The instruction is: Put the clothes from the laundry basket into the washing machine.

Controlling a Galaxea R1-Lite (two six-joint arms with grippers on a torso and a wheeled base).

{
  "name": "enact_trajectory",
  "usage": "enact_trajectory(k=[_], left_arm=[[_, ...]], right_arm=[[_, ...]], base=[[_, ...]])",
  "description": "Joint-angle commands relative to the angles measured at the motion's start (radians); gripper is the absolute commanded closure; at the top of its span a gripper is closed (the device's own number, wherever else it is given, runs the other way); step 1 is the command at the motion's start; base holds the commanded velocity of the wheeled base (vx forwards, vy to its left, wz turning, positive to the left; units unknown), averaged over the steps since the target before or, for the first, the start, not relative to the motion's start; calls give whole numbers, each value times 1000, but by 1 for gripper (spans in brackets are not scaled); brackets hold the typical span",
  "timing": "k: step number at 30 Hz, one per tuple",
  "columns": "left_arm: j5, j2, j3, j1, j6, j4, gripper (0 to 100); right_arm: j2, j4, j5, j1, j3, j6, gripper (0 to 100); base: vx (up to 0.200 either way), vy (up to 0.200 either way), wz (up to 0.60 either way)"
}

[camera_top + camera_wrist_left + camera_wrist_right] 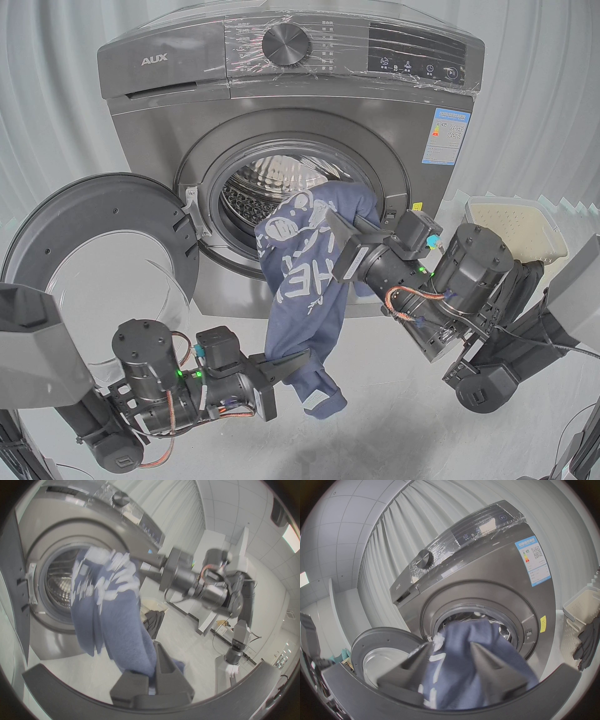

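Note:
A dark blue garment with white print point(300, 275) hangs in front of the open drum point(275, 181) of the grey washing machine point(187, 131), its top edge well above the drum's lower rim. My right gripper point(337, 228) is opening around the garment's upper part; in the right wrist view the cloth point(462, 655) bunches between the fingers of that gripper point(453, 667). Lower down, my left gripper point(300, 362) is shut on the garment's hanging end point(125, 630), well above the floor. The cream laundry basket point(519, 225) stands to the right of the machine, with a dark garment point(586, 645) draped over its rim.
The round machine door point(100, 250) is swung wide open to the left, close above my left arm. Pale floor lies in front of the machine. A curtain runs behind the machine.

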Motion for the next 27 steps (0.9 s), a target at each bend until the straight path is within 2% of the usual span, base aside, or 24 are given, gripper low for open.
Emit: enact_trajectory(k=[1,4,6,8,16,27], left_arm=[[-3,-173,57,-15,-3,-16,100],[-5,-215,53,3,-10,-16,100],[-9,-242,40,31,-33,-16,100],[-8,-249,16,43,-42,-16,100],[0,-216,-44,66,-72,-16,100],[0,-226,-47,83,-78,-16,100]], right_arm=[[29,-7,4,0,64,-4,0],[27,0,4,-2,113,-9,0],[21,10,10,-2,179,-15,0],[18,10,16,-2,215,-24,0],[9,37,16,-52,242,-24,0],[16,34,18,-57,337,-24,0]], base=[[0,0,0],[0,0,0],[0,0,0],[0,0,0],[0,0,0],[0,0,0]])
